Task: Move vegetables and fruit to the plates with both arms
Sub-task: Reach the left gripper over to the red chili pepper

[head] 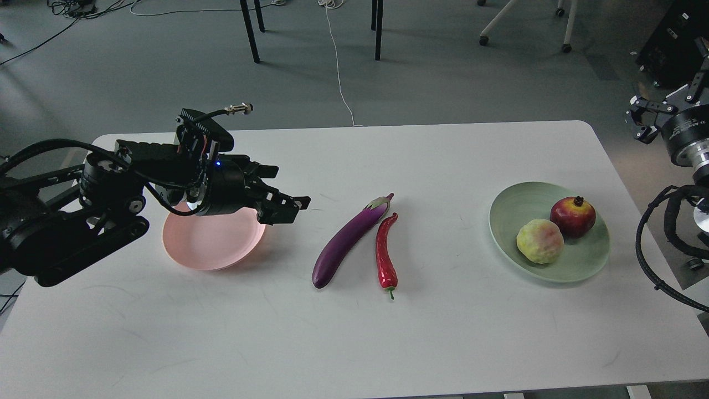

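Note:
A purple eggplant (346,241) and a red chili pepper (384,252) lie side by side on the middle of the white table. The pale pink plate (210,246) on the left is empty. My left gripper (285,194) hovers over its right rim, open and empty, pointing toward the eggplant and still a hand's width short of it. The pale green plate (515,205) on the right holds a dark red pomegranate (573,217) and a yellow-green fruit (539,241). My right gripper (637,119) is open and empty, off the table's right edge, behind the green plate.
The white table (354,332) has rounded corners and bare surface along the front. Black chair legs (252,30) and a white cable (339,72) are on the grey floor beyond the far edge. My left arm's bulk (72,221) covers the table's left edge.

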`<move>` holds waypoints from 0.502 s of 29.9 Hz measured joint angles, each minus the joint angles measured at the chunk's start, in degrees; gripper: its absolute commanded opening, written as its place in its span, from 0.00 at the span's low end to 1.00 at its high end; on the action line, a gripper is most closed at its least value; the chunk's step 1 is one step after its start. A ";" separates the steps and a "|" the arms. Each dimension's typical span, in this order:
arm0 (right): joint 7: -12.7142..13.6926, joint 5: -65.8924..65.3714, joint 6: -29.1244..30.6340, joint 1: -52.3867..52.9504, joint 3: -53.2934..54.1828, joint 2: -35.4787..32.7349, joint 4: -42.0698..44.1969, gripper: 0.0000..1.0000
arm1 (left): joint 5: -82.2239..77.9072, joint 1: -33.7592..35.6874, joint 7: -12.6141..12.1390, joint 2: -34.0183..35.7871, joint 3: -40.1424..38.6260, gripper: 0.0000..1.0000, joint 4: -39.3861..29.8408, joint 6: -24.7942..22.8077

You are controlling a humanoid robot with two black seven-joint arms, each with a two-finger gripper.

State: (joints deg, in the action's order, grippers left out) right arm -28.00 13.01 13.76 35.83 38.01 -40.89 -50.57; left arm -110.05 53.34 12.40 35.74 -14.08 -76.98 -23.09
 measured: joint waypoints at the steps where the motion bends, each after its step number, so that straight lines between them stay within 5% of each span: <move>1: 0.00 0.00 0.92 -1.12 0.67 -0.01 0.02 0.98 | -0.60 0.01 -1.38 -1.23 1.11 0.97 0.18 -0.02; 8: 0.00 0.00 4.18 -3.19 1.70 -1.46 0.06 0.98 | -0.49 -2.43 -20.60 -10.69 3.12 0.95 1.90 0.07; 11: 0.00 0.00 4.48 -3.21 1.92 -1.63 0.03 0.98 | -0.11 -2.95 -23.78 -13.49 3.12 0.94 1.93 0.14; 15: 0.00 0.00 4.54 -3.23 1.97 -1.65 -0.02 0.98 | 0.51 -3.36 -24.29 -16.31 2.63 0.92 1.93 0.35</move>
State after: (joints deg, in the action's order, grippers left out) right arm -28.00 13.01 18.30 32.60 39.98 -42.54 -50.59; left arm -109.54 49.98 -11.89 19.42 -11.44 -75.05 -22.74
